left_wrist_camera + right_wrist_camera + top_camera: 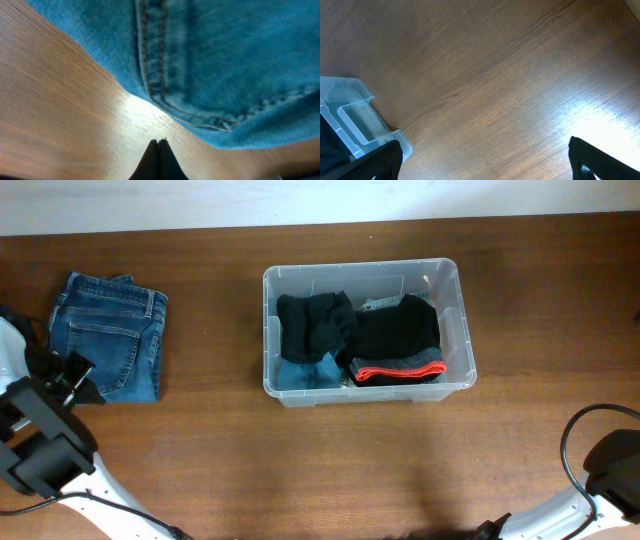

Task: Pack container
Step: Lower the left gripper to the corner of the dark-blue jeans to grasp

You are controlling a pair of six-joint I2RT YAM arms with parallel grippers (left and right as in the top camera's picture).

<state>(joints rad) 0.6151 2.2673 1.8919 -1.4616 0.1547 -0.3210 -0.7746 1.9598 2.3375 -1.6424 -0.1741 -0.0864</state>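
The clear plastic container stands at the table's middle. It holds black clothes, a blue piece and a folded dark garment with a red and grey band. Folded blue jeans lie on the table at the far left. My left gripper is by the jeans' lower left edge; in the left wrist view its fingers are shut and empty, just short of the jeans. My right gripper is open and empty over bare table, with the container's corner at its left.
The right arm's base and cable sit at the lower right. The left arm's body fills the lower left corner. A pale wall edge runs along the back of the wooden table.
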